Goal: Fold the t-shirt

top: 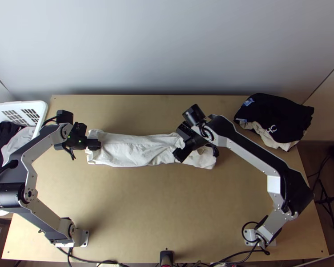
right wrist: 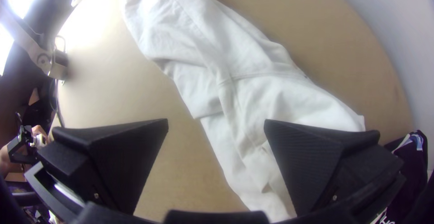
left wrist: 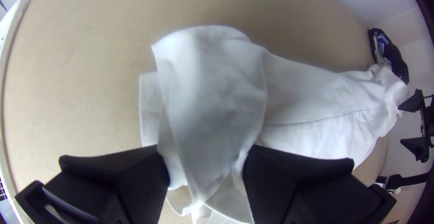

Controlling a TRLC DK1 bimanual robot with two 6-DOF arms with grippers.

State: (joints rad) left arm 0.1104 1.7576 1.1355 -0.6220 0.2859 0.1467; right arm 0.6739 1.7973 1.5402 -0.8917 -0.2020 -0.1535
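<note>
White t-shirt [top: 135, 150] in a long strip across the table [top: 167, 200], left pincer [left wrist: 206, 151] wide at one end, right pincer [right wrist: 216, 122] wide near the other; best to catch every layer before folding, lest the strip unroll.

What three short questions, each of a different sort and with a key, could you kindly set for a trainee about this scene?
1. Multiple choice: how does the white t-shirt lie on the table?
a) spread out wide
b) in a long, narrow strip
c) bunched into a ball

2. True or false: the left gripper has its fingers apart, with part of the white t-shirt showing between them.

3. Fill in: in the top view, the pile of dark and cream clothes lies near the table's far ____ corner.

Key: 1 b; 2 true; 3 right
</note>
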